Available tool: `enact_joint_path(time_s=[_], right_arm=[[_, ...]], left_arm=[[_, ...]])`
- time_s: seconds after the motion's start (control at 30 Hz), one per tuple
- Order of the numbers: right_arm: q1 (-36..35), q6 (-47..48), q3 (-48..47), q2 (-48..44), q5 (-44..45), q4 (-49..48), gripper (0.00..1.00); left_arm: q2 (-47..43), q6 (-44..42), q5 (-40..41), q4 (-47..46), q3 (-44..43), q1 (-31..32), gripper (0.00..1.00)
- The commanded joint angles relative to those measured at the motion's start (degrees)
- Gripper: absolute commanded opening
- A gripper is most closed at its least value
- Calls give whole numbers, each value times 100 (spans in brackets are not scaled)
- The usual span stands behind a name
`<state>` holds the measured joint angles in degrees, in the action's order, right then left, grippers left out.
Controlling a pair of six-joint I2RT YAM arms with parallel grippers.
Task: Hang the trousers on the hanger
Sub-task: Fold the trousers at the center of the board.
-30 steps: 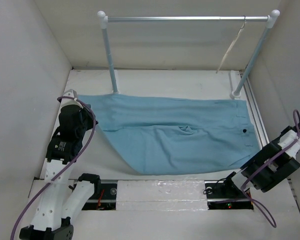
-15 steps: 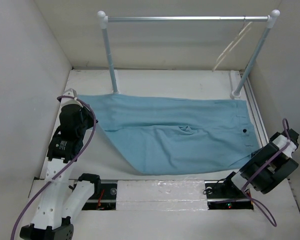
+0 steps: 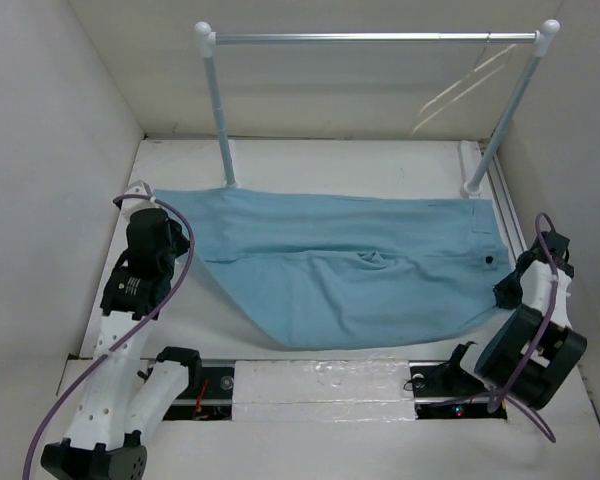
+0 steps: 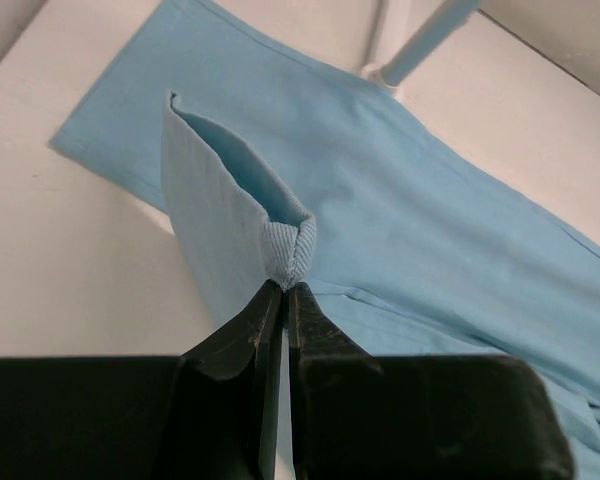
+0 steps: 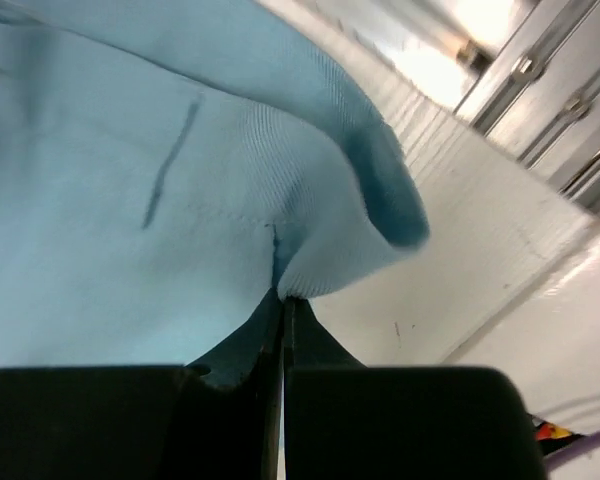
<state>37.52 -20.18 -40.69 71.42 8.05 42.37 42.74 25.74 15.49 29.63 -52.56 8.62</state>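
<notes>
Now, taking the biggest things first, the white tabletop (image 3: 310,160) carried the light blue soft cloth trousers (image 3: 350,270) spread flat across its middle, legs pointing to the left and waistband to the right, exactly where they had lain a second before. Behind them stood the silver rail on white posts (image 3: 380,38), clear of the cloth. The change we noted was on the right: the right gripper (image 5: 282,300), which had hung over the table's right edge with its fingers apart, had swung in to the near corner of the waistband, and its wrist view showed the black jaws pressed together on a bunched ridge of blue fabric. The left gripper (image 4: 283,290) was as before, pinched tight on a small fold at the hem of a leg, the cloth standing up from the table there. The thin cream-beige triangular hanger (image 3: 460,78) hung by its hook from the rail's right end, well apart from the trousers, and had swung further out to the left. The small dark button (image 3: 489,262) sat just inside the right grip. We judged that, with both ends held, the cloth was ready to be lifted, though nothing yet lay on the hanger.
</notes>
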Motion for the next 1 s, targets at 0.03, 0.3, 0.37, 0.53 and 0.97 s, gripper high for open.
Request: enact_joint_path(time_s=[0.03,0.3,0.37,0.53,0.97], right_arm=[[-183,410,-1044,-909,530,175,0],[-938,612,-3030,-173,539,377,0],[-1184,595,-3339,264,601,307,0],[-1352,691,-4471,1338,190,88,0],[-1686,911,-6952,4255,-145,-79,0]], left_arm=[[137,19,876,-124,9,-27,0],[524,-25,1552,-213,-202,-484,0],[718,28,1737,-220,-342,-484,0],[1374,63,2151,-300,-659,-895,0],[4319,116,2222,-501,-2318,-1618,0]])
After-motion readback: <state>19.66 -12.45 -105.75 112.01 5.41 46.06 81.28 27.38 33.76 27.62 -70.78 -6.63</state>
